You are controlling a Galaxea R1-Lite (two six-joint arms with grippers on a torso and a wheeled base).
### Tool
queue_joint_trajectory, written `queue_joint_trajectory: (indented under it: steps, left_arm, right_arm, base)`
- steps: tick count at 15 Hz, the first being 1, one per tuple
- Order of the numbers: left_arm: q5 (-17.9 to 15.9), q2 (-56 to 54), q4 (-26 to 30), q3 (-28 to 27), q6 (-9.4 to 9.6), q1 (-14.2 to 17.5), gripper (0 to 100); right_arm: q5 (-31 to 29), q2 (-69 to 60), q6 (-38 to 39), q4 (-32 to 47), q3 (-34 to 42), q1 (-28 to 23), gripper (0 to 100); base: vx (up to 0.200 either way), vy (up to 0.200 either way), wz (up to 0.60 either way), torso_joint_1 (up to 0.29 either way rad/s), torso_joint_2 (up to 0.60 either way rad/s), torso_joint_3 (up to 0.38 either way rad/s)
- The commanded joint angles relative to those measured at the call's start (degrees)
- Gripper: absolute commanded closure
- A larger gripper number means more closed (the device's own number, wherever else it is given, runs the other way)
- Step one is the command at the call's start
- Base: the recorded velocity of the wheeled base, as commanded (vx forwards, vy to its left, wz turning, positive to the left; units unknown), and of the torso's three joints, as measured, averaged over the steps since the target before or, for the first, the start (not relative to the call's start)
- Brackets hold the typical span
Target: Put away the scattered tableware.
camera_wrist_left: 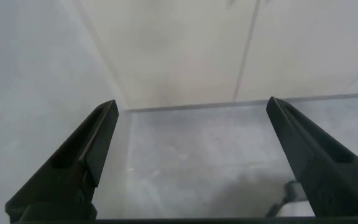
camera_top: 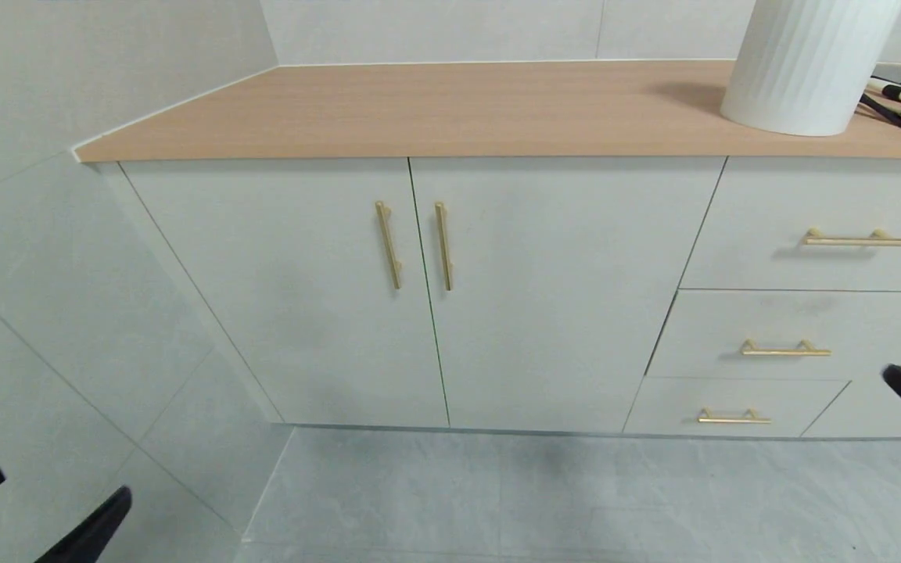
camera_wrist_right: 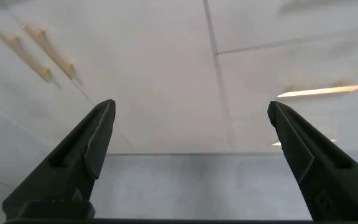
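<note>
Head view places the left gripper point(camera_top: 48, 500) nearest, at the bottom left corner, its two black fingers spread apart in front of the grey tiled wall point(camera_top: 44, 258) on the robot's left. In the left wrist view those fingers point(camera_wrist_left: 86, 155) stand wide open, with grey floor point(camera_wrist_left: 197, 168) showing between them and the foot of the cabinet point(camera_wrist_left: 185, 50) just beyond.

The right gripper point(camera_wrist_right: 191, 109) is likewise spread wide in the right wrist view, pointed at the line where the floor meets the cabinet front. In the head view one of its black fingers comes in at the right edge, level with the lower drawers.

Past the grippers the floor runs up to the pale grey cabinet. Its two doors point(camera_top: 560, 297) are shut and meet at a narrow seam, with vertical brass door handles point(camera_top: 389, 244) just beside that seam on either side. To the robot's right of the doors, three drawers point(camera_top: 810, 195) are stacked, each with a horizontal brass bar.

A wooden countertop point(camera_top: 419, 109) lies on top and reaches back to the tiled wall. Toward its far right a white ribbed container point(camera_top: 806, 62) stands upright.

The tableware point(camera_top: 900, 98) lies on the countertop just beside that container, at the picture's right edge. It is a few dark-handled utensils, one with green on it, too small to tell apart. Both grippers are well apart from it.
</note>
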Motion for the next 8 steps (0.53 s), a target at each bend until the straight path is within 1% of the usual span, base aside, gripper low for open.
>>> queue_joint_trajectory:
  steps: [1,2,3,4,6,8]
  left_arm:
    - [-0.3,-21.2,13.1,1.2,2.13,5.3,0]
    - [-0.5,-25.6,17.2,0.8,2.13,6.4,0]
    - [-0.5,-28.5,19.3,0.6,2.13,7.7,0]
    - [-0.5,-30.7,20.1,0.9,2.13,8.8,0]
    - [-0.2,-31.1,19.9,2.1,2.04,10.3,0]
    - [0.1,-31.1,19.8,3.3,1.78,13.8,0]
  right_arm:
    - [0.5,-33.3,-13.9,19.9,2.7,-4.5,0]
    - [0.9,-38.7,-16.5,25.6,1.8,-7.5,0]
    - [1.2,-41.8,-18.5,29.5,1.8,-10.1,0]
    - [1.1,-41.4,-19.3,29.1,2.4,-11.6,0]
    - [1.1,-41.5,-19.6,28.4,3.8,-13.7,0]
    - [2.4,-45.7,-19.4,29.7,4.7,-20.3,0]
  base:
    - [0.000,0.000,0.00,0.000,0.00,0.000]
    - [0.000,0.000,0.00,0.000,0.00,0.000]
    - [0.000,0.000,0.00,0.000,0.00,0.000]
    - [0.000,0.000,0.00,0.000,0.00,0.000]
    - [0.000,0.000,0.00,0.000,0.00,0.000]
    - [0.000,0.000,0.00,0.000,0.00,0.000]
